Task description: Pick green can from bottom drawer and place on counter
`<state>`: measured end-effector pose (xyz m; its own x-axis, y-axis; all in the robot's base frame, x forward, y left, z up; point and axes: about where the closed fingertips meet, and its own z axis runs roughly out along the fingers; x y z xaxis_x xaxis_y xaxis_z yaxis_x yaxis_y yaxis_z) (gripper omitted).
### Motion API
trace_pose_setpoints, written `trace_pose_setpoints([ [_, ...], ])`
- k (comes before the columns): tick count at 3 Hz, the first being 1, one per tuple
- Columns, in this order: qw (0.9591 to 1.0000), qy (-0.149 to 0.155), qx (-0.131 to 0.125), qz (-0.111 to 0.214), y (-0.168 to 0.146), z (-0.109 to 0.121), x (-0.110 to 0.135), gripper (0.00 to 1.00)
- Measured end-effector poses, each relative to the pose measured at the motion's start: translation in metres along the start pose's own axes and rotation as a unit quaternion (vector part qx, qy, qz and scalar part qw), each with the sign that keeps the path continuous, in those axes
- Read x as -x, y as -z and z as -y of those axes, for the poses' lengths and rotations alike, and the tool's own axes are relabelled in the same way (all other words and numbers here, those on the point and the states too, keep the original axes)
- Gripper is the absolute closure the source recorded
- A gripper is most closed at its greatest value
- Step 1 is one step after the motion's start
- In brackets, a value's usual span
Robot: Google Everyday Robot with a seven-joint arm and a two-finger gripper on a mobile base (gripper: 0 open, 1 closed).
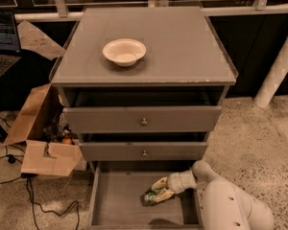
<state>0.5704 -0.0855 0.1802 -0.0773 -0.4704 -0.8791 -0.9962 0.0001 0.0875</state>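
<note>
The green can (152, 197) lies tilted low in the open bottom drawer (120, 205), right of the middle of its floor. My gripper (159, 191) reaches into the drawer from the right, and its pale fingers (162, 183) close around the can's right end. The white arm (230, 205) fills the lower right corner. The counter (182, 47) is the grey top of the cabinet, well above the gripper.
A cream bowl (124, 51) stands on the counter, left of its middle. Two shallower knobbed drawers (143, 120) are partly pulled out above the bottom drawer and overhang its back. An open cardboard box (43, 138) and cables lie on the floor at the left.
</note>
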Motion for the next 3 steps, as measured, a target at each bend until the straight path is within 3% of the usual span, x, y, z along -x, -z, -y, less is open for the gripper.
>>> trace_pose_setpoints([
  [1, 0.9992, -0.004, 0.028, 0.027, 0.002, -0.005, 0.025, 1.00],
  [2, 0.9950, -0.002, 0.051, 0.086, 0.015, -0.015, 0.059, 1.00],
  [3, 0.9927, -0.004, 0.041, 0.113, 0.046, -0.021, 0.089, 1.00],
])
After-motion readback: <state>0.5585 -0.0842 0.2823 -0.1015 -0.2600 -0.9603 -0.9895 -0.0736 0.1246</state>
